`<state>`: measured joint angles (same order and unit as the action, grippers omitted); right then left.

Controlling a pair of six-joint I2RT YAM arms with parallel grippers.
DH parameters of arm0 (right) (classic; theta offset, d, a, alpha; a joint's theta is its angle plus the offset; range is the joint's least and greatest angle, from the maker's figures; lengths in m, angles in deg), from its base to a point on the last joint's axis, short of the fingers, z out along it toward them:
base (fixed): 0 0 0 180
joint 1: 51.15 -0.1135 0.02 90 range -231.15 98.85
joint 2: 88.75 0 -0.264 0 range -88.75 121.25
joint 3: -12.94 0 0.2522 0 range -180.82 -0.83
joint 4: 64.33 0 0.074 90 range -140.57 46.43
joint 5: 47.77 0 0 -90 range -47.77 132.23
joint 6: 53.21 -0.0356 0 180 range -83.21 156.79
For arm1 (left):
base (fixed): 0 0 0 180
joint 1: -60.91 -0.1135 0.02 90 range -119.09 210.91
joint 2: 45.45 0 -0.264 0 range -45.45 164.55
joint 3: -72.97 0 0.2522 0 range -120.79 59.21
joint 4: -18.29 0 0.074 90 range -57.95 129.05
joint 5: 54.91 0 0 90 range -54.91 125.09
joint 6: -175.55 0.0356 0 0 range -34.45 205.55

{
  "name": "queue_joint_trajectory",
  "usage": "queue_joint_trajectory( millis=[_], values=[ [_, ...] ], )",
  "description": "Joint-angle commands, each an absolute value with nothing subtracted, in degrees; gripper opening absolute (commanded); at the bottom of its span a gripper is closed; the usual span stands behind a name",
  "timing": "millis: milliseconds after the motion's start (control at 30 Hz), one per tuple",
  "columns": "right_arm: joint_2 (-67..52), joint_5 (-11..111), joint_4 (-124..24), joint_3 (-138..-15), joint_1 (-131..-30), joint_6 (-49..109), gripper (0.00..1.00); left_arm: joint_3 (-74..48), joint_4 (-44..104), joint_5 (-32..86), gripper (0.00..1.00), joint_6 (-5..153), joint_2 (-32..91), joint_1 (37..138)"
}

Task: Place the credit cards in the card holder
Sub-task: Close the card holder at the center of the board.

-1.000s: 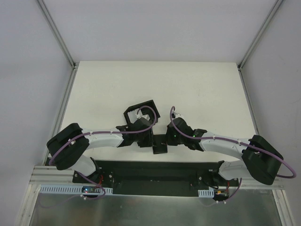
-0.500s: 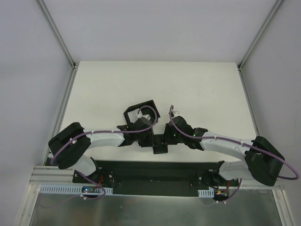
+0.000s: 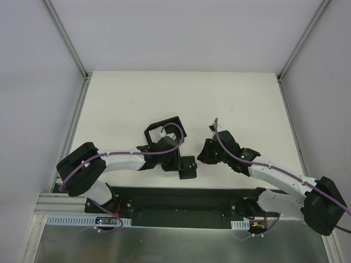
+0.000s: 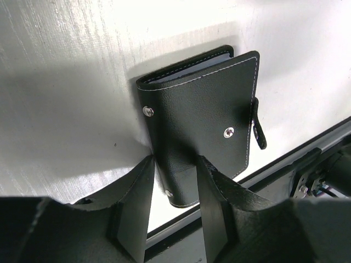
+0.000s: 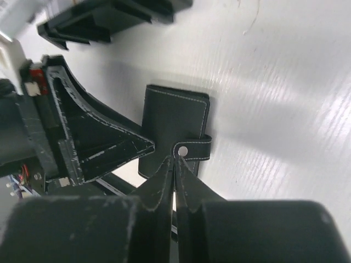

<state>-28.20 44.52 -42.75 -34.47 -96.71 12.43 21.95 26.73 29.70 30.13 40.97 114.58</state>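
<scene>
Card holder (image 4: pixel 203 126) lies folded at the table's (image 4: pixel 66 82) near edge, mid-width. Left gripper (image 4: pixel 173 183), fingers spread, straddles its corner, probably to steady it. Right gripper (image 5: pixel 175 163), fingers pressed together and empty, points at the snap tab (image 5: pixel 193 149).

You have one card holder (image 4: pixel 203 120). You see two grippers: left gripper (image 4: pixel 174 164), right gripper (image 5: pixel 174 159). The holder shows three metal studs (image 4: pixel 228 131).

Black card holder (image 4: pixel 203 126) with white stitching, white table (image 3: pixel 181 98)
</scene>
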Motion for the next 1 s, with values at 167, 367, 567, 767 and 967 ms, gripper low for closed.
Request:
queue_joint_trajectory(
  millis=[167,367,567,767,967],
  values=[
    [-20.3,52.0,-44.5,-35.7,-96.6,12.6,0.01,20.6,29.9,31.2,0.38,31.8,41.9,115.0],
    [-18.7,51.7,-44.8,-35.7,-96.6,12.4,0.0,20.3,30.1,31.1,0.38,32.2,42.0,115.0],
    [-15.9,52.4,-46.3,-36.5,-96.6,12.5,0.01,20.1,30.2,30.8,0.39,32.3,42.2,115.1],
    [-13.9,53.7,-47.5,-37.5,-96.6,12.8,0.01,20.1,30.1,30.8,0.38,32.2,42.4,115.1],
    [-12.5,54.7,-48.4,-37.7,-96.6,13.1,0.0,19.9,30.1,30.8,0.37,32.2,42.4,115.0]
  ],
)
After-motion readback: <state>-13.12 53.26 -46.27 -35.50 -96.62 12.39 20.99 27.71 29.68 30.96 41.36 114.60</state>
